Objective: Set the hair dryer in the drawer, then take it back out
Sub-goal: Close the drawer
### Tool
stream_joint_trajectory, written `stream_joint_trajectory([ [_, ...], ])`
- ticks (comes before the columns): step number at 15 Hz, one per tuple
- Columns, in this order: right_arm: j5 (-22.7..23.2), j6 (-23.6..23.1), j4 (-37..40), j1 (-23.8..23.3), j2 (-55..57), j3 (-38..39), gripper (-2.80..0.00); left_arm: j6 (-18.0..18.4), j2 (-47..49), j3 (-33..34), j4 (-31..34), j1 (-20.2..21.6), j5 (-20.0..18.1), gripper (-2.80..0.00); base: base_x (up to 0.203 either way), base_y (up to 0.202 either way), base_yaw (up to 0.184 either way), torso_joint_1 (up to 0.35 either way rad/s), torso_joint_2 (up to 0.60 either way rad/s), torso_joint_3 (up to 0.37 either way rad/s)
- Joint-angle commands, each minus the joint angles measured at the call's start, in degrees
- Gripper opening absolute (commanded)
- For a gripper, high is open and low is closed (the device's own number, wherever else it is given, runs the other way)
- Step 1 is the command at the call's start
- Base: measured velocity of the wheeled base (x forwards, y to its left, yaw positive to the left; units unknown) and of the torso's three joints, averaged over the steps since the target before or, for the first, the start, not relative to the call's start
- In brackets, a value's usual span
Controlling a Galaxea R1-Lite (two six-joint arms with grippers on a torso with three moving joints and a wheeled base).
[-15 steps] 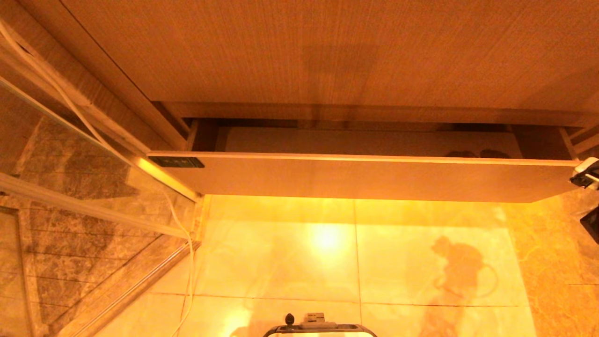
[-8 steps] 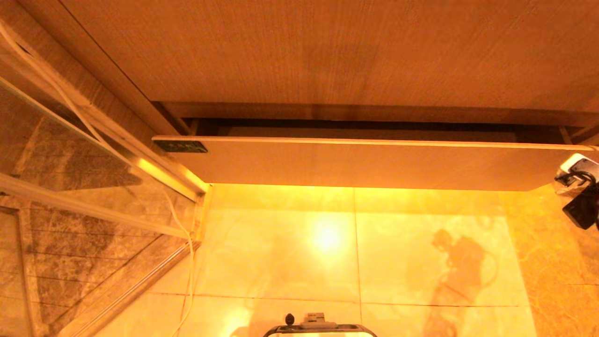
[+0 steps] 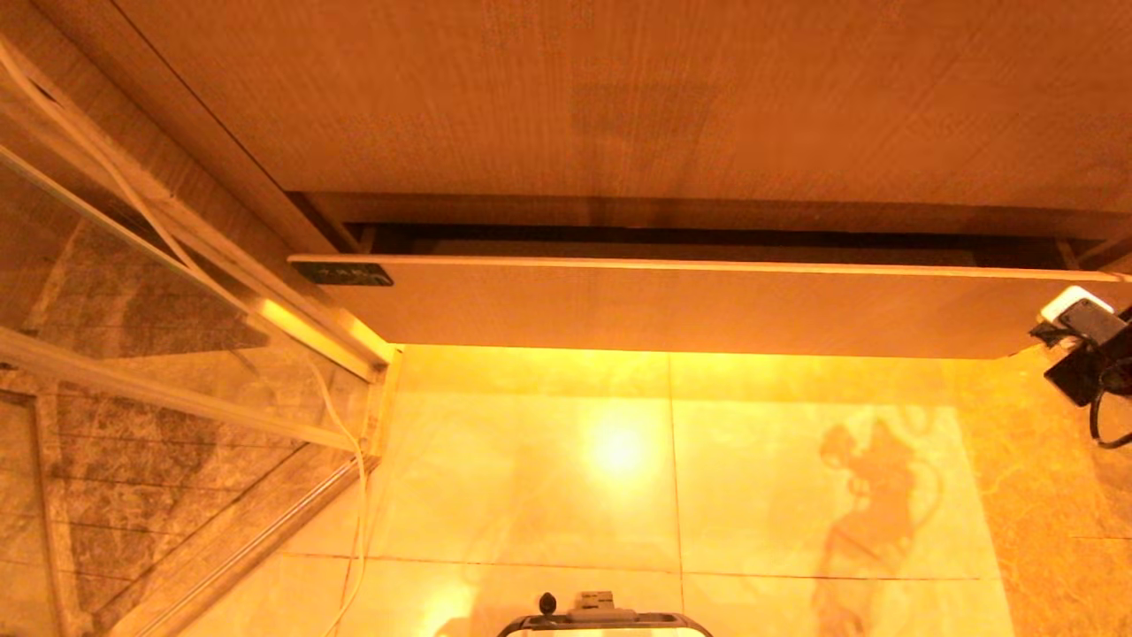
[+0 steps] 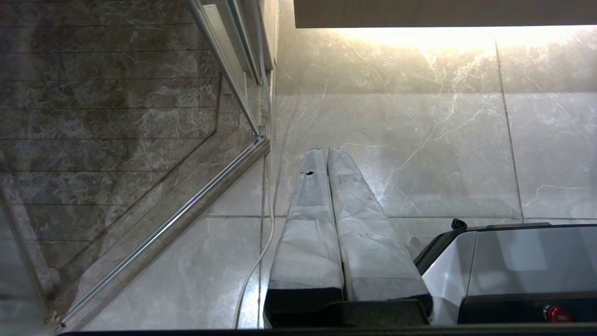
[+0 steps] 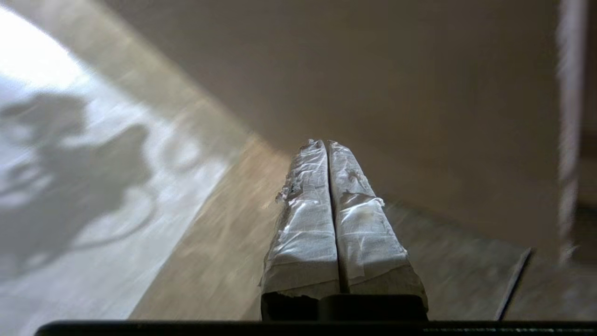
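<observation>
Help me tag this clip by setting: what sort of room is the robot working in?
Most likely a bathroom, perhaps in a hotel: a glass shower partition on a metal track, glossy marble floor tiles, and a wood vanity drawer under a countertop.

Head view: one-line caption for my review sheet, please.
Drawer nearly shut under the countertop, right gripper shut at its right end.

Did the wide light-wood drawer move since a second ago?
Yes. The wide light-wood drawer slid back toward the wooden countertop; only a thin dark gap is left behind its front, so it is nearly shut.
</observation>
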Motion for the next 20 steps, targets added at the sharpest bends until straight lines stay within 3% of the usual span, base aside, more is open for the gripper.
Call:
stream_joint_trajectory([
  [1,0.1,-0.3,-4.7,0.2,3.3,-0.2,-2.80,0.0,0.0,0.1,0.0,0.0,0.0,-2.80,0.000,0.000,0.000,0.000,0.00,0.000],
  [4,0.1,-0.4,-9.4,0.2,5.6,-1.4,-2.80,0.0,0.0,0.1,0.0,0.0,0.0,-2.80,0.000,0.000,0.000,0.000,0.00,0.000],
  [20,-0.3,0.3,-9.6,1.8,18.1,-24.0,-2.80,0.0,0.0,0.1,0.0,0.0,0.0,-2.80,0.000,0.000,0.000,0.000,0.00,0.000],
])
